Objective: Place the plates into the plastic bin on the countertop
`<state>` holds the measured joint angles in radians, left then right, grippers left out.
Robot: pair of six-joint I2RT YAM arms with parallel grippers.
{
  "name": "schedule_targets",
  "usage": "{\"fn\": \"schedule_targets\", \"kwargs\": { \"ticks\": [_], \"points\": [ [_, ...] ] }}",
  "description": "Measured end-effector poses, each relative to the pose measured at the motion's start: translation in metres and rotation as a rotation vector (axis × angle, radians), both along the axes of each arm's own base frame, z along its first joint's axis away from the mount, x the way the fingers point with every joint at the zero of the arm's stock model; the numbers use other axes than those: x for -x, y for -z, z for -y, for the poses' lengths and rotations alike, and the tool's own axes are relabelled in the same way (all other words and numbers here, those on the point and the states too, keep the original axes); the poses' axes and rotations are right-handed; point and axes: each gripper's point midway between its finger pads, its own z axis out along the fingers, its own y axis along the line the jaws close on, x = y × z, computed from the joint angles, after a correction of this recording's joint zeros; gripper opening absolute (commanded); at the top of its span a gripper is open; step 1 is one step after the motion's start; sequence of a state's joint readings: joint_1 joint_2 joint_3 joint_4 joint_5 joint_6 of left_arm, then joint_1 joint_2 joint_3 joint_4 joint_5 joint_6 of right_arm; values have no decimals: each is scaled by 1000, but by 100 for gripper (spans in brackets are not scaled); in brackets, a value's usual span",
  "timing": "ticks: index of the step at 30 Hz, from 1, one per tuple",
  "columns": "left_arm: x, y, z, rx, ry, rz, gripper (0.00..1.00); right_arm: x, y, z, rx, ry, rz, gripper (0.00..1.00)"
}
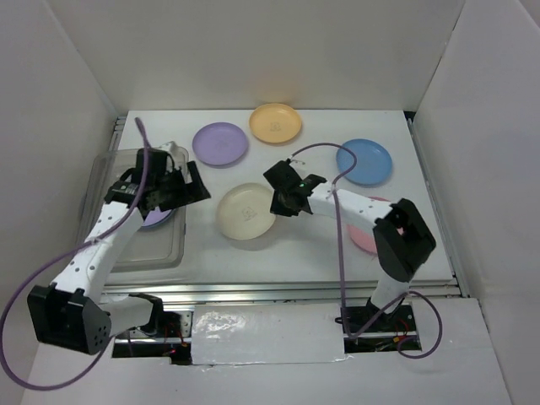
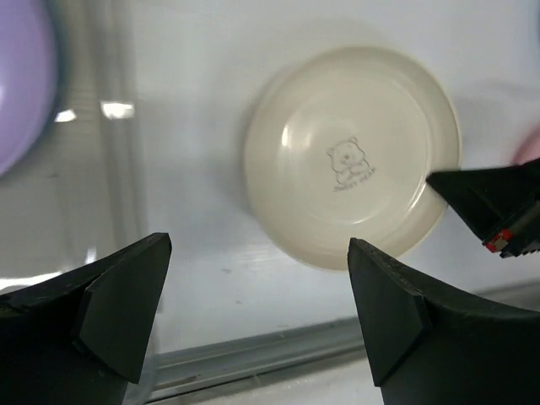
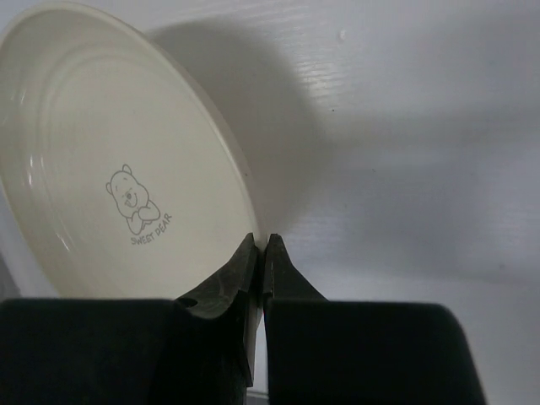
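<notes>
Cream plate (image 1: 245, 211) rim between tightly closed right fingers (image 3: 232, 283); left fingers (image 2: 126, 295) wide apart above plastic bin (image 1: 180, 240) edge

Three cams, one shared plate (image 1: 245, 213)
Your top cam looks down from behind at the whole table (image 1: 295, 253); both wrist cams sit close, facing that plate from opposite sides.

Bin (image 1: 173, 253) left on countertop (image 1: 308, 249), two plates (image 1: 156, 219) inside; five plates (image 1: 220, 143) right of bin.

White enclosure walls (image 1: 253, 51) stand along the left, top and right of the frame. A glossy white sheet (image 1: 266, 336) lies flat at bottom centre.
</notes>
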<state>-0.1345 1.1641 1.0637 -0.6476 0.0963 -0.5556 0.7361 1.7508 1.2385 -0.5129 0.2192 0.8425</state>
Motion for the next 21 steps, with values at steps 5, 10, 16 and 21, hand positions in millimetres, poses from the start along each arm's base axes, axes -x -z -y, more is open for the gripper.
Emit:
{"fn": "schedule_targets", "kwargs": {
  "ticks": [5,10,16,21],
  "points": [
    [-8,-9,56,20,165,11,99,13,-63,11,-17,-6,129,0],
    [-19,-6,74,29,194,0,92,30,-92,24,-77,-23,181,0],
    [-20,8,87,40,217,-44,73,45,-96,31,-132,-57,170,0],
    [-22,7,93,63,217,-40,35,46,-94,27,-161,-78,153,0]
  ]
}}
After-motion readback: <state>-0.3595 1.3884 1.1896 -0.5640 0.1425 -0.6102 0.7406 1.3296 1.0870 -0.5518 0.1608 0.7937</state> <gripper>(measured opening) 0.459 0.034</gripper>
